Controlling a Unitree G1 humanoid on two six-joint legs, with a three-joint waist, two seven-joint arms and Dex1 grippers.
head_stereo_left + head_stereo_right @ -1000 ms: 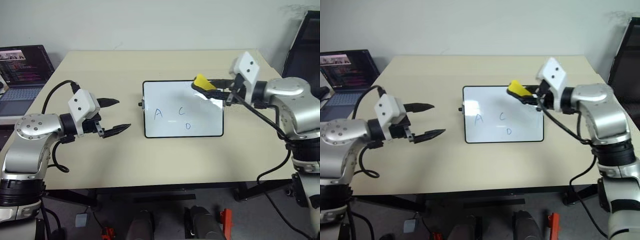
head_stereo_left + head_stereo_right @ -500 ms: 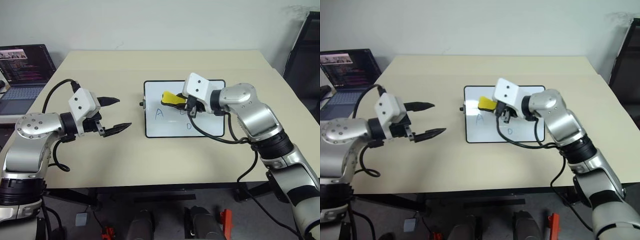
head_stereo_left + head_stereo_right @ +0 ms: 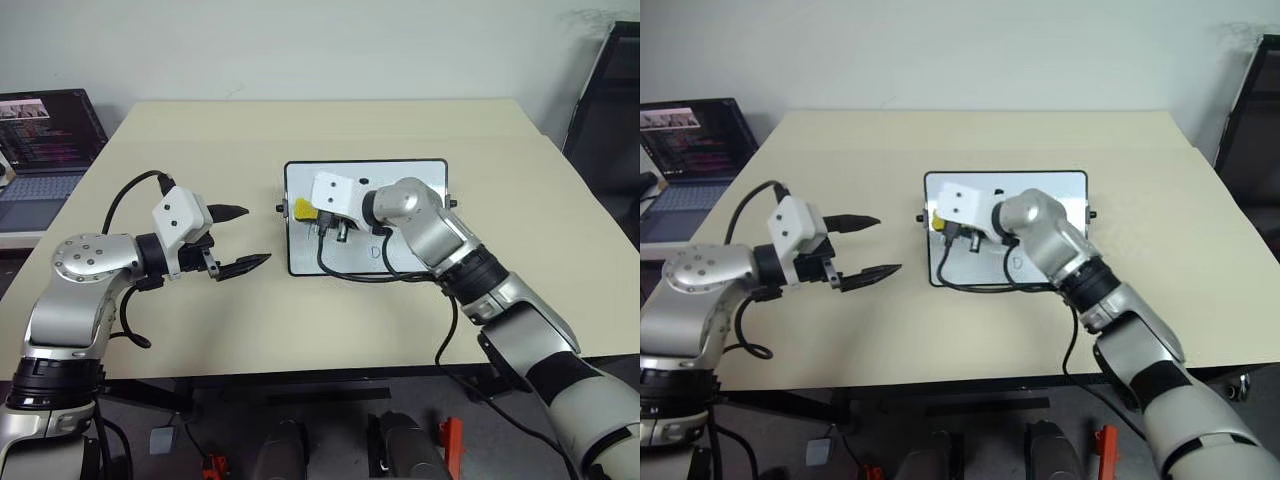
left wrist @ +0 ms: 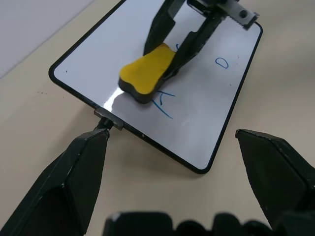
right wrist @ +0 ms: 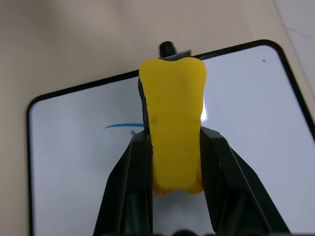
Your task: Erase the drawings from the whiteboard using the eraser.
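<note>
Gripping the eraser (image 4: pixel 146 73) firmly, the right gripper (image 5: pixel 172 162) presses it on the whiteboard (image 4: pixel 206 98) at frame centre, over the A (image 4: pixel 165 103). D (image 4: pixel 222 62) remains unwiped. Left gripper (image 3: pixel 237 238) hangs open, empty.

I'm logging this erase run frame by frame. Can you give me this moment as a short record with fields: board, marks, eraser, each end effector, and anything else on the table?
whiteboard: flat on the beige table, black frame
drawings: blue D intact; strokes of the A show beside the eraser
eraser: yellow, dark underside, over the A end of the board
right end effector: shut on the eraser, above the board
left end effector: open, empty, beside the board's knobbed edge, off the board
laptop: open, at the table's left
</note>
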